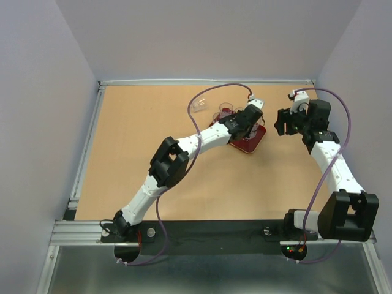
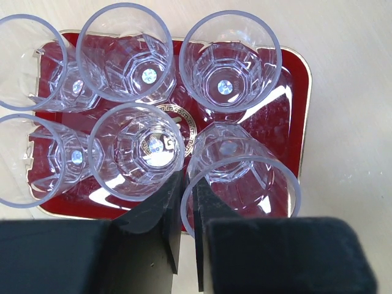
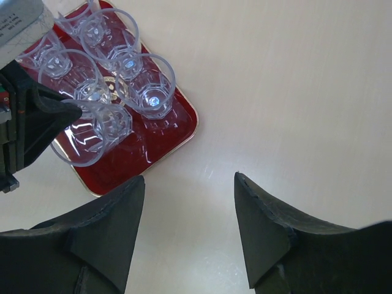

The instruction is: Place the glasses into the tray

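Six glasses (image 2: 150,147) stand in the red tray (image 2: 293,147), two rows of three, packed close. The left hand (image 2: 187,190) is nearly closed, pinching the wall of the corner glass (image 2: 245,184) nearest it, one finger inside the rim and one outside. A seventh glass (image 1: 197,105) sits on the worktop (image 1: 141,153) just beyond the tray. The right hand (image 3: 188,180) hangs wide open and empty over the worktop beside the tray.

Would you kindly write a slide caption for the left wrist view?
Left gripper grips a sixth glass by its rim over the red tray, beside five standing glasses.
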